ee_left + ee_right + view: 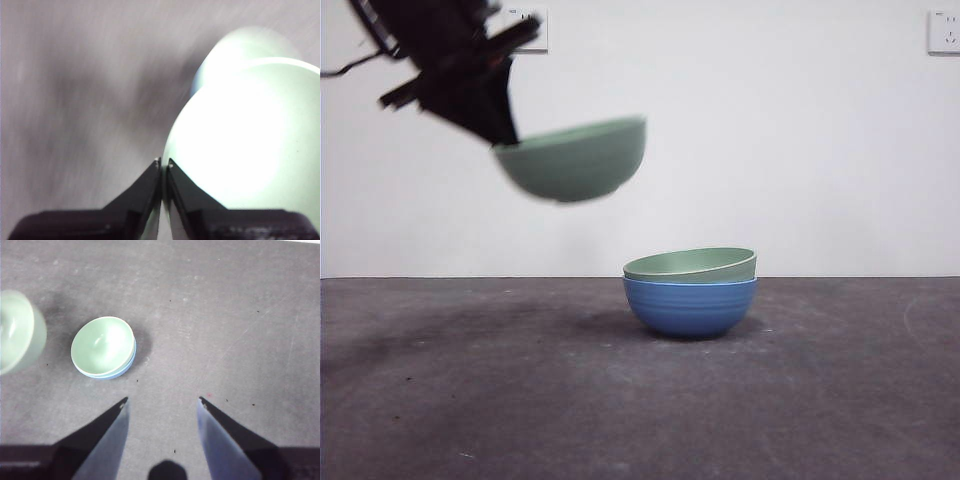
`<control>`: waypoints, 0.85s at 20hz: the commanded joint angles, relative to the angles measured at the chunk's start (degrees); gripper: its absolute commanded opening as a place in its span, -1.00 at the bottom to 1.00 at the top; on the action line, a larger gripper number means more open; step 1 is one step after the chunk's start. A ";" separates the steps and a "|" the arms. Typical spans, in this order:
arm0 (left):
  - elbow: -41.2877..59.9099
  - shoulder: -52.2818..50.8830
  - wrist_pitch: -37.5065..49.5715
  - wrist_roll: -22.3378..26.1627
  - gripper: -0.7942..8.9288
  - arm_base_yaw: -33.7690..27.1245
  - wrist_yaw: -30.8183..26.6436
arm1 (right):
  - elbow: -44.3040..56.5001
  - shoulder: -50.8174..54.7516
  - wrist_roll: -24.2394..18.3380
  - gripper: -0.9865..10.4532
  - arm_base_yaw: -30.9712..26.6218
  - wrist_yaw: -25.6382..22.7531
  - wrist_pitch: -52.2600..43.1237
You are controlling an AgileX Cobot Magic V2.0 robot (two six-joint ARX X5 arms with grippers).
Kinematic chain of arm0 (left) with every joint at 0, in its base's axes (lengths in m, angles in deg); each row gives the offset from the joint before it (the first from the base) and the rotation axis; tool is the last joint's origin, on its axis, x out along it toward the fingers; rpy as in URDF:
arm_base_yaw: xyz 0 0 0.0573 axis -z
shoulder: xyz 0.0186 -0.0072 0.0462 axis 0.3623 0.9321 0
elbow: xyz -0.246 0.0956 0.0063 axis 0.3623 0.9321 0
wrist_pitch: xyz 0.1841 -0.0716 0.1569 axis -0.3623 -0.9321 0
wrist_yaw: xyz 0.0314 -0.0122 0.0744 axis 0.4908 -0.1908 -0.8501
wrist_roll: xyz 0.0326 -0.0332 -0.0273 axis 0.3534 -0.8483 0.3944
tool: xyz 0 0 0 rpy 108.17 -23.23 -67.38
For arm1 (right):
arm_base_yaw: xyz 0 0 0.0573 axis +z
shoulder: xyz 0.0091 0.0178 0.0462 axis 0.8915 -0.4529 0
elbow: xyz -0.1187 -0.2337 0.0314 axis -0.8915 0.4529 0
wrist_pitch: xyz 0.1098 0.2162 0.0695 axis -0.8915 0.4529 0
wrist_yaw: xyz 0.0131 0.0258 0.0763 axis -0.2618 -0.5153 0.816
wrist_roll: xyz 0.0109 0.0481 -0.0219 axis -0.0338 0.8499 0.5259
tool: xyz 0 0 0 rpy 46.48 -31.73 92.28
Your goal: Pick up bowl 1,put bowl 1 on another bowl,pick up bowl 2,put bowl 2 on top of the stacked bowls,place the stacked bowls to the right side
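In the upper left of the front view, the left gripper (498,135) holds a pale green bowl (575,158) in the air by its rim, the bowl blurred and tilted slightly, well above the dark grey table (470,400). The left wrist view shows the jaws pinched tight on that rim, with the bowl's bright inside filling the right half of the picture. Lower, just right of centre in the front view, the blue bowl (690,307) stands on the table with a second green bowl (692,265) nested in it, sitting a little tilted so its rim is higher on the right. The right gripper (162,402) hangs high over the table with its jaws partly open and nothing between them; its wrist view looks down on the nested pair at centre left and the lifted bowl at the left edge.
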 commanded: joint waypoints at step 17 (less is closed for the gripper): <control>-23.02 28.50 -0.74 0.17 -0.85 7.76 -3.56 | 0.02 0.33 0.79 -0.43 0.09 0.09 1.75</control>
